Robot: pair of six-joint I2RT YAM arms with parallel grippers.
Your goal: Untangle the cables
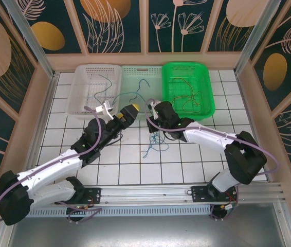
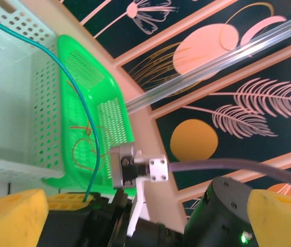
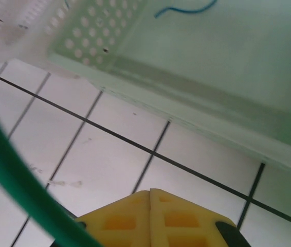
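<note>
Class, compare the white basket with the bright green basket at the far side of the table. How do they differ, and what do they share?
The white basket is white and sits left; the green basket is bright green and sits right, with a pale tray between. The green basket holds a tangle of mostly reddish cables; the white basket holds fewer, darker cables. Both are perforated rectangular plastic baskets.
</note>
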